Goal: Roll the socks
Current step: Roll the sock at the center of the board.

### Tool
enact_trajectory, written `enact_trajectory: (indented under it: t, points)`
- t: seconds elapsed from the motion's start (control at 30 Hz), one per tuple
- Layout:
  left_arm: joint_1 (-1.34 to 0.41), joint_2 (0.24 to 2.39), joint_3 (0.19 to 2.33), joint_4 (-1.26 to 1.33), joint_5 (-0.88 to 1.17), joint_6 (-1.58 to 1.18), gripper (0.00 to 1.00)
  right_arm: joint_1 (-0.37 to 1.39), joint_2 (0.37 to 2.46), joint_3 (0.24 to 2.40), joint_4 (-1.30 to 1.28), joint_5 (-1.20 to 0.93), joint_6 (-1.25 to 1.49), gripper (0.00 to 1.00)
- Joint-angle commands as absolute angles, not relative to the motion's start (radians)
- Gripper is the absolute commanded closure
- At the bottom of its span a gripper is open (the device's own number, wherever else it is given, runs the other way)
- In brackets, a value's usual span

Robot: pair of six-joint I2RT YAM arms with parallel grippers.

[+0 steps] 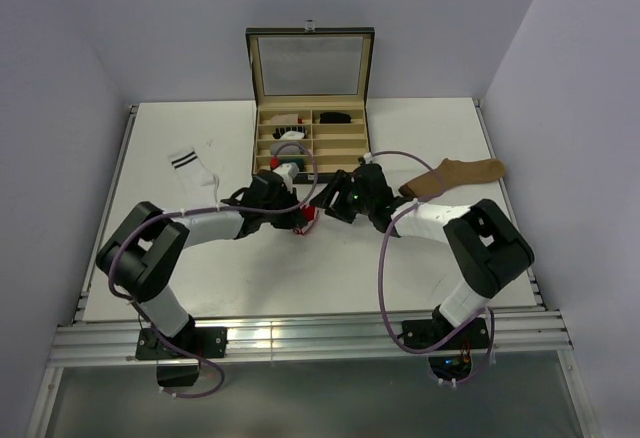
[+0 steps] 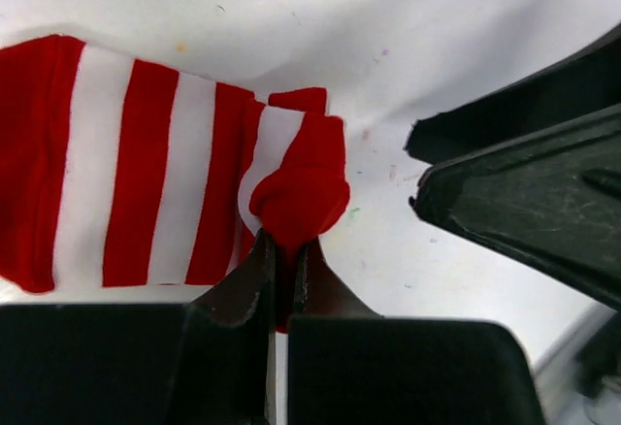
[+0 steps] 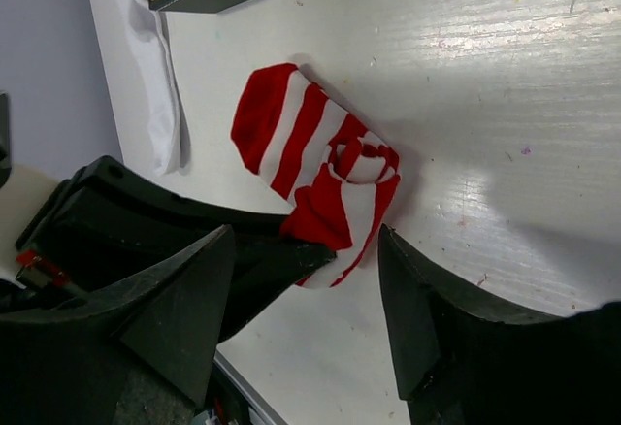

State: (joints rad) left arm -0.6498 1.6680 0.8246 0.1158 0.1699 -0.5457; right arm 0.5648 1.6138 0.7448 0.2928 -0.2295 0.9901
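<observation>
- Striped sock (image 3: 310,153): lies on the table (image 1: 350,268) near its centre, just in front of the box (image 1: 310,138), between the two grippers; one end is partly rolled.
- Left gripper (image 2: 284,260): fingers pressed together, pinching the bunched red end.
- Right gripper (image 3: 306,241): fingers spread and empty, with the rolled end just ahead of them; the sock's long axis runs away from this gripper, probably the direction of rolling.

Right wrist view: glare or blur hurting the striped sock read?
Right wrist: glare patch on the table beside the striped sock, sock sharp. Left wrist: stripes sharp, left claw pinching it near-black, detail lost. Top external: even light, sock barely visible.
</observation>
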Motion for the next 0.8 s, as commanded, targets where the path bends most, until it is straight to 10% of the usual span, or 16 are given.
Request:
enact_trajectory:
  t: [0.0, 0.53, 0.77]
  points:
    - [-0.600, 1.706, 0.776, 0.218, 0.396, -0.673, 0.99, 0.565, 1.632, 0.735, 0.356, -0.229, 0.997, 0.32]
    - [-0.532, 1.819, 0.753, 0.272, 0.494, -0.795, 0.99, 0.575, 1.753, 0.762, 0.360, -0.203, 0.997, 0.35]
    - [-0.528, 1.841, 0.759, 0.258, 0.502, -0.801, 0.99, 0.575, 1.802, 0.781, 0.350, -0.201, 0.986, 0.59]
